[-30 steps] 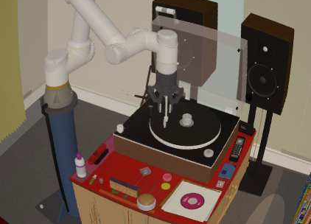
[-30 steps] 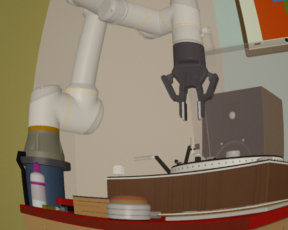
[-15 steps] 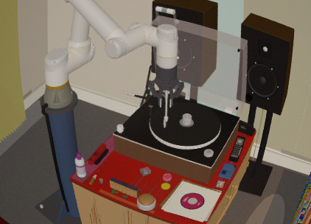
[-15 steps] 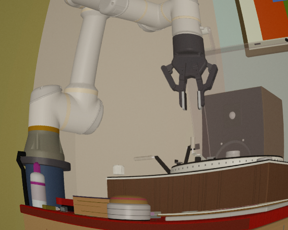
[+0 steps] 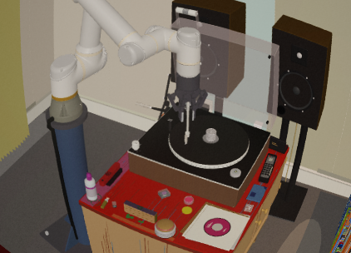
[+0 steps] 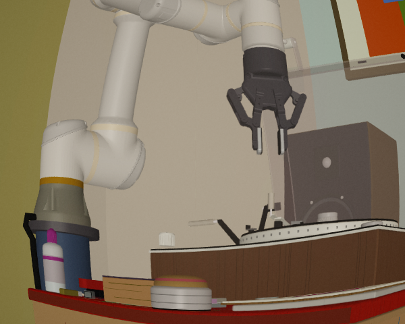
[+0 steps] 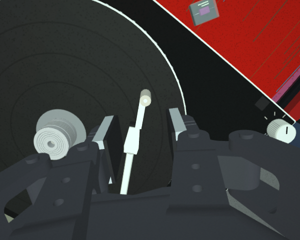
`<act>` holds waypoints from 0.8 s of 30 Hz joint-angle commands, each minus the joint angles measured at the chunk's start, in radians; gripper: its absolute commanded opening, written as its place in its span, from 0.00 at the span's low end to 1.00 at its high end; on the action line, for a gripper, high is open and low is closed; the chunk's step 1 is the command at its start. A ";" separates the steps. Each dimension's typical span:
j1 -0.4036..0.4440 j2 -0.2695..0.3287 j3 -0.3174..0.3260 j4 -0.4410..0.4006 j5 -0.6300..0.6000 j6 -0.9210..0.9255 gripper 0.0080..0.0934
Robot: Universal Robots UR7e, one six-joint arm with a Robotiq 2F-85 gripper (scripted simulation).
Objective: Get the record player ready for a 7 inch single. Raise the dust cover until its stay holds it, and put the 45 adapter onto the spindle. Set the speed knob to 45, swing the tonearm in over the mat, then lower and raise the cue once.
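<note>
The record player (image 5: 199,156) sits on the red cabinet top. Its clear dust cover (image 5: 233,73) stands raised at the back. The grey 45 adapter (image 5: 210,136) (image 7: 56,137) sits at the centre of the dark mat (image 5: 210,146). The white tonearm (image 5: 188,125) (image 7: 134,139) reaches in over the mat, its tip (image 7: 145,97) above the outer grooves. The white speed knob (image 5: 135,145) (image 7: 281,130) stands at the deck's left front corner. My gripper (image 6: 269,143) (image 5: 188,110) hangs well above the tonearm. It is partly open and holds nothing.
The raised cover and two speakers (image 5: 301,71) stand behind the deck. On the red top in front lie a bottle (image 5: 90,187), a brush block (image 5: 140,212), a round tin (image 5: 165,228), a sleeved single (image 5: 217,226) and a remote (image 5: 268,167).
</note>
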 commanded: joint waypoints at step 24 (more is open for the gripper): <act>0.000 -0.001 0.000 -0.001 0.000 -0.698 0.33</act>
